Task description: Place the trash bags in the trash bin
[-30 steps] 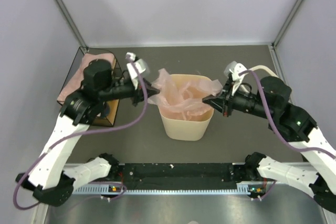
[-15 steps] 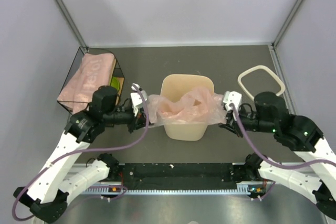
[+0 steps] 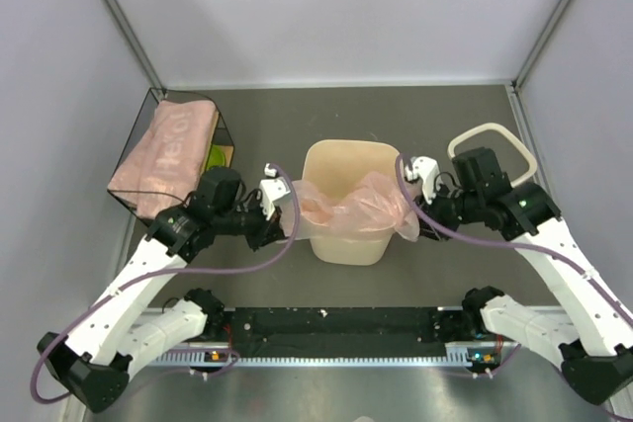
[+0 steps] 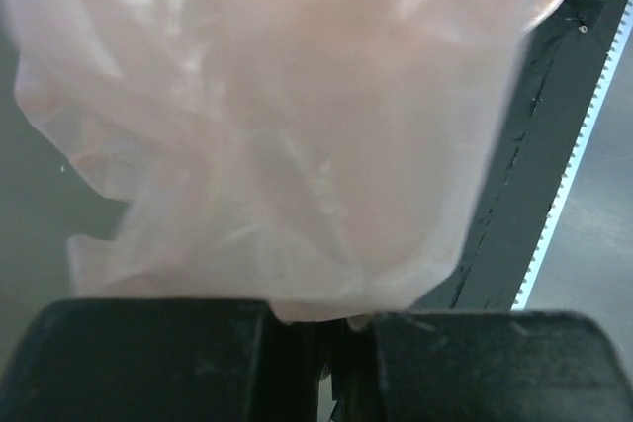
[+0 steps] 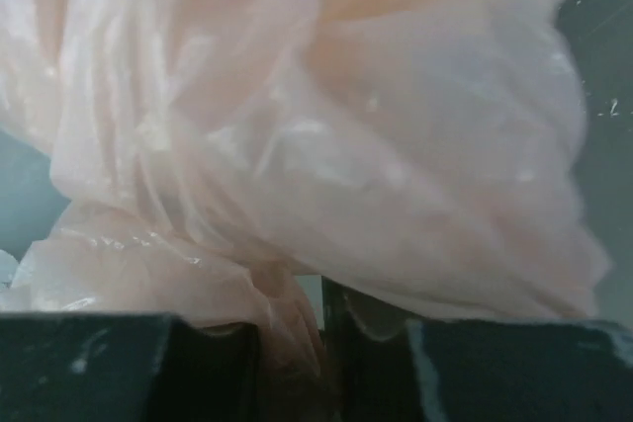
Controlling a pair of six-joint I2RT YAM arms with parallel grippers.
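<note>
The cream-beige trash bin (image 3: 349,246) stands at the table's middle. A pale pink trash bag (image 3: 348,206) is spread over its mouth and hangs down both sides. My left gripper (image 3: 281,229) is shut on the bag's left edge, low beside the bin's left wall; the film (image 4: 277,126) fills the left wrist view. My right gripper (image 3: 416,221) is shut on the bag's right edge beside the bin's right wall; bunched film (image 5: 297,145) fills the right wrist view. A folded stack of more pink trash bags (image 3: 164,150) lies in the wire box.
A dark wire-framed box (image 3: 141,126) stands at the back left, with something green (image 3: 216,156) inside it. A cream loop-shaped ring (image 3: 490,131) lies behind my right arm. A black rail (image 3: 336,328) runs along the near edge.
Both grippers moved down and toward me, pulling the bag's edges from above the bin's rim down over its left and right walls. The bag now lies lower over the mouth.
</note>
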